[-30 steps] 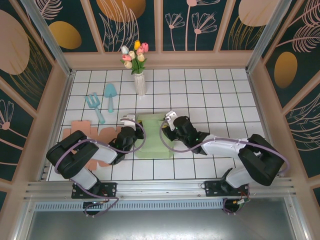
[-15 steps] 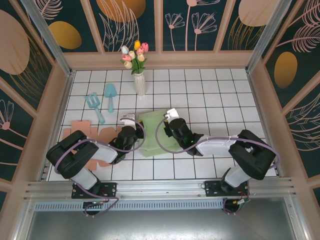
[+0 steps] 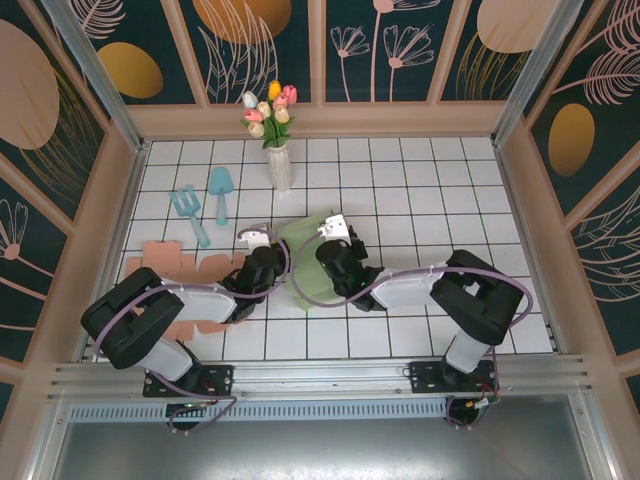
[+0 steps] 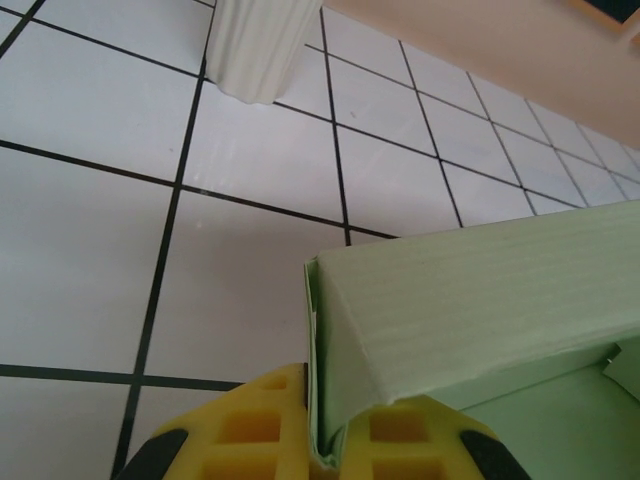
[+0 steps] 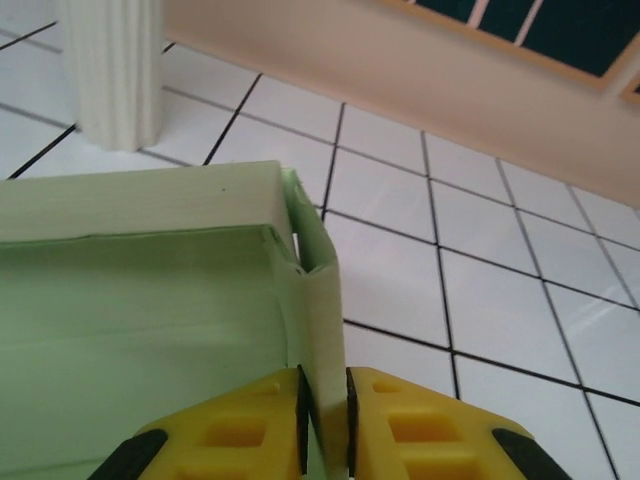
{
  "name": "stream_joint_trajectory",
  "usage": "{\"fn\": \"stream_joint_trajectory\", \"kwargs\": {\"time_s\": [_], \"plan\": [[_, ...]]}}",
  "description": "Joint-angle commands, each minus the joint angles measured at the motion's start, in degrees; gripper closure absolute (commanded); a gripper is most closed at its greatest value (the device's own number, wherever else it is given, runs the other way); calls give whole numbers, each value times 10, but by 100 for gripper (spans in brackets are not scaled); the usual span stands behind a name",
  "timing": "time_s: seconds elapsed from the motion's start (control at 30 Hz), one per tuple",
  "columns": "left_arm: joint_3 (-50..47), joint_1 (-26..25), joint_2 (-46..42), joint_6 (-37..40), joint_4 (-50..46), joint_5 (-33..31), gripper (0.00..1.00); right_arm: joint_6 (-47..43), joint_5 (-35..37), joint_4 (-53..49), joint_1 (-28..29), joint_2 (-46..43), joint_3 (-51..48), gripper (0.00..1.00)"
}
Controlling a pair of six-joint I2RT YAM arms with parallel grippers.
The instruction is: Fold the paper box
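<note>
The pale green paper box [image 3: 305, 262] lies mid-table between my two grippers, partly folded, with raised walls. My left gripper [image 3: 262, 262] is shut on the box's left wall [image 4: 345, 330], whose folded paper edge sits pinched between the yellow fingers [image 4: 250, 430]. My right gripper [image 3: 330, 255] is shut on the box's right corner wall [image 5: 322, 330], the doubled flap standing upright between its yellow fingers [image 5: 400, 430]. The box's inside [image 5: 140, 330] shows to the left of that flap.
A white vase [image 3: 279, 165] with tulips stands behind the box. Two teal garden tools [image 3: 203, 203] lie at the back left. Flat pink cardboard cutouts [image 3: 175, 270] lie under and behind the left arm. Wooden walls ring the tiled table [image 3: 450, 200].
The right gripper has moved toward the back onto the box's right wall and closed on it. The box has turned and bunched narrower between the grippers. The left gripper kept its grip.
</note>
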Motion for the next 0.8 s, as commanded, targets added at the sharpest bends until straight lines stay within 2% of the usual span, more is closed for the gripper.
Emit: {"fn": "stream_joint_trajectory", "kwargs": {"time_s": [0.0,0.07,0.2,0.33,0.4,0.5,0.6,0.77], "plan": [[9,-1,-18,-39,-31,-42,100,47,126,-70,-12,9,28,81],[12,-2,-17,-39,-37,-46,100,65,122,-90,-14,9,38,81],[14,-4,-12,-39,-33,-35,100,82,45,-76,-24,-4,26,79],[16,-5,-8,-31,-24,-11,100,41,-114,26,-40,-24,-20,74],[20,-6,-5,-25,-22,6,100,31,-156,48,-45,-21,-25,71],[22,-7,-2,-22,-18,17,100,11,-171,73,-48,-13,-25,70],[19,-7,-4,-21,-21,14,100,2,-154,92,-50,-10,-29,72],[17,-7,-8,-29,-37,-18,100,-3,-87,73,-51,-2,-21,74]]}}
